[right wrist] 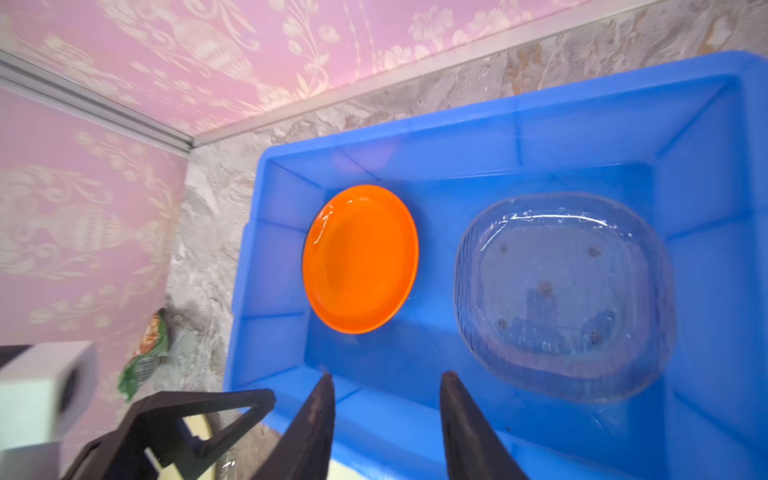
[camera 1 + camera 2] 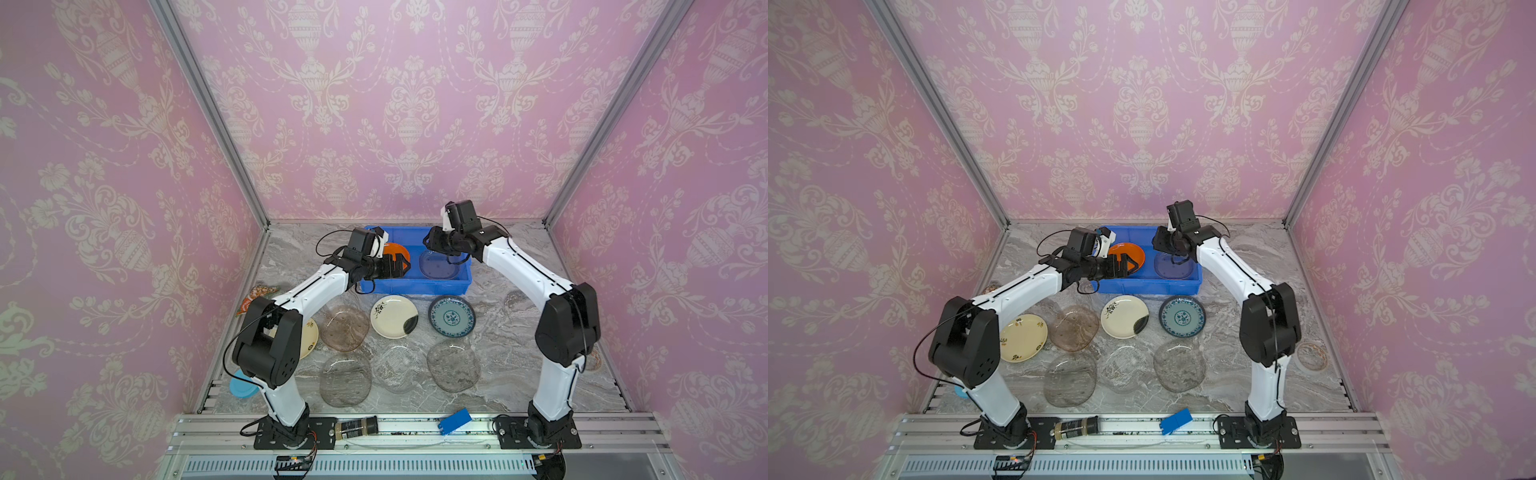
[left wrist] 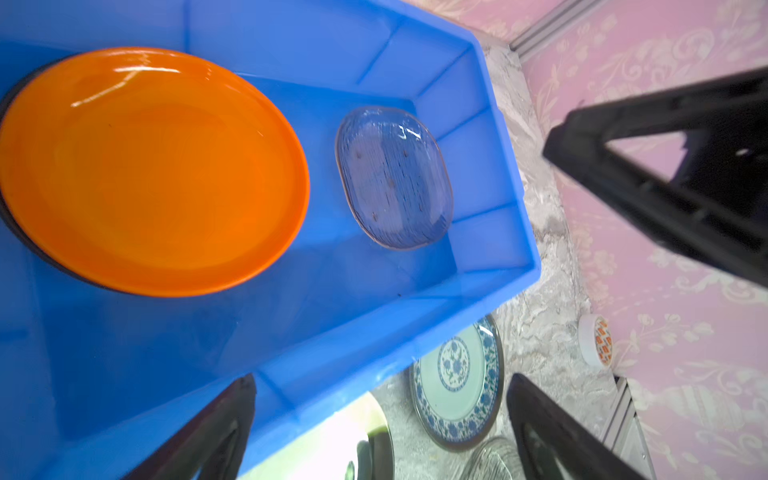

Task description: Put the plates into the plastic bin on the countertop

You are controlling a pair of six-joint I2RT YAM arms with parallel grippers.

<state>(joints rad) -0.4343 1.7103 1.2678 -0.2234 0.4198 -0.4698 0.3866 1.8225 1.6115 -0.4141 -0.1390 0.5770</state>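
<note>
Beyond a small blue card (image 2: 454, 420) on the front rail, glass and ceramic plates (image 2: 394, 316) lie flat on the counter (image 2: 511, 332). Both arms hover over the plastic bin (image 2: 415, 286), which holds an orange plate (image 2: 398, 250) and a clear glass plate (image 2: 438, 266). The left pincer (image 3: 380, 380) gapes wide and the right pincer (image 1: 387, 374) is half-spread, both empty. So close together, they could collide on the next move, and flat glass rims may slip from a grip.
</note>
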